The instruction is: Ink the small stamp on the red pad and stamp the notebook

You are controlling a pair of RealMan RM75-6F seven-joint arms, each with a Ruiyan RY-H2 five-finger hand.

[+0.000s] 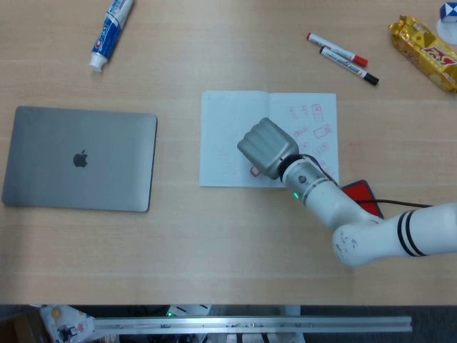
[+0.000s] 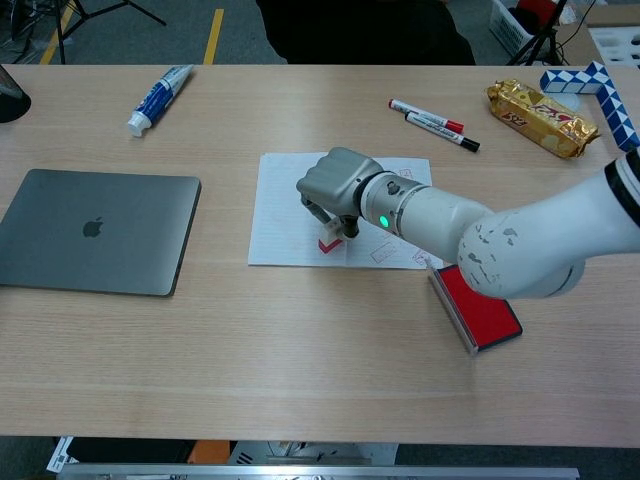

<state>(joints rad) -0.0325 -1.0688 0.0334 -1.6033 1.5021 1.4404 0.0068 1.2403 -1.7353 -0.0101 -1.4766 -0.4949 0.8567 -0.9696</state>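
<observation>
The open notebook point(image 1: 228, 128) point(image 2: 285, 205) lies mid-table, with several red stamp marks on its right page. My right hand point(image 1: 266, 146) point(image 2: 335, 185) is curled over the small stamp point(image 1: 255, 171) point(image 2: 330, 243) and holds it down on the left page near the notebook's front edge. The stamp's red base looks to be touching the paper. The red ink pad point(image 1: 360, 194) point(image 2: 482, 302) sits open to the right of the notebook, partly hidden by my forearm in the head view. My left hand is not visible in either view.
A closed grey laptop point(image 1: 80, 158) point(image 2: 95, 230) lies at the left. A toothpaste tube point(image 1: 111, 32) point(image 2: 158, 97) lies at the far left. Two markers point(image 1: 343, 58) point(image 2: 433, 122) and a gold snack packet point(image 1: 427, 52) point(image 2: 540, 117) lie at the far right.
</observation>
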